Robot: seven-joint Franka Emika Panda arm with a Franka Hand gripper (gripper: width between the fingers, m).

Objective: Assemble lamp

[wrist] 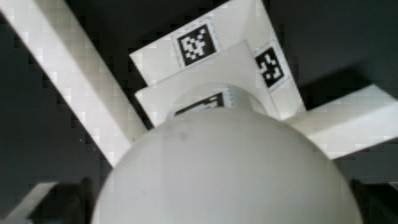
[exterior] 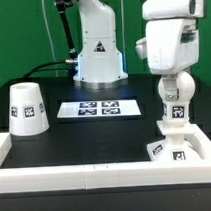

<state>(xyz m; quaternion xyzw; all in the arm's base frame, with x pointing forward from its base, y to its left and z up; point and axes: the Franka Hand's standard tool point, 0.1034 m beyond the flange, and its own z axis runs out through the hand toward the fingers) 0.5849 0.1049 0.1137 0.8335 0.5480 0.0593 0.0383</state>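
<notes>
Gripper (exterior: pixel 173 91) clamped on bulb (wrist: pixel 222 170), held upright just over base (exterior: pixel 162 148) at ext view's right, shade (exterior: pixel 27 108) well apart; bulb prob light, stiff, smooth plastic, slippy, so grip ball's widest part, gently

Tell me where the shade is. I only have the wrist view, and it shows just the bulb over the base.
Observer: The shade stands on the table at the exterior view's left, apart from the gripper holding the bulb.
Operator: Give me its pose.
Observer: Upright, wider end down, one tag facing the camera.
Operator: Report what lies between it and the base.
Observer: Only the marker board, flat on the table.
</notes>
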